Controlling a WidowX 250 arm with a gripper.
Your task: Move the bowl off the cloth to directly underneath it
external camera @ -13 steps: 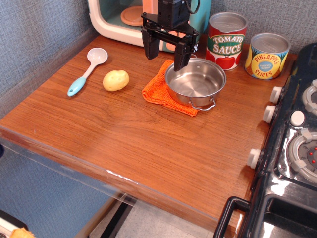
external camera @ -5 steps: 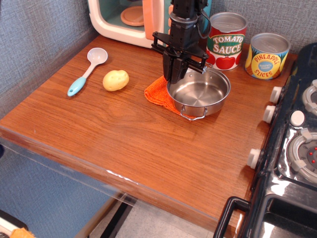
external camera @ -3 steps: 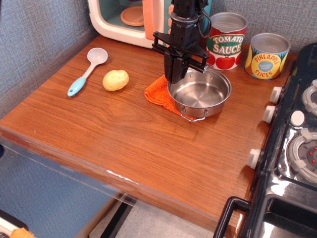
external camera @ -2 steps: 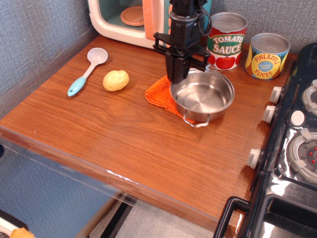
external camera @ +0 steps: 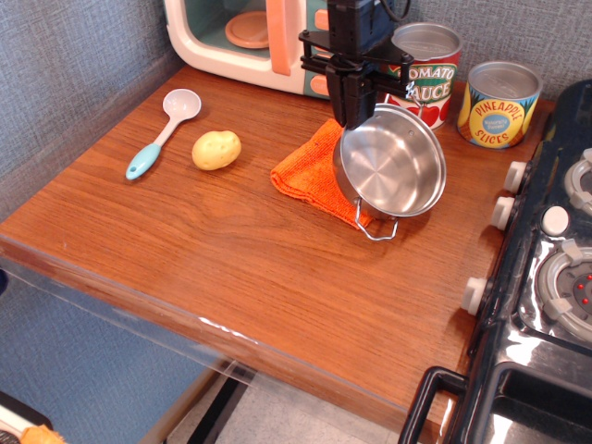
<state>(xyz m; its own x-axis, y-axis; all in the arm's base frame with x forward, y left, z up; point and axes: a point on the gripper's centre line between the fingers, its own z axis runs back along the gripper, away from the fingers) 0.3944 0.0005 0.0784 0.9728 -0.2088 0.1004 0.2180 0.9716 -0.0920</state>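
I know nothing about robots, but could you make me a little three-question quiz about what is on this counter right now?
1. True or false: the bowl sits flat on the counter.
2. What lies beside the potato? A) blue-handled spoon B) fork C) knife
3. Fill in: the cloth is coloured ____.

Key:
1. False. The gripper holds it by the rim, lifted and tipped so its inside faces the camera.
2. A
3. Orange
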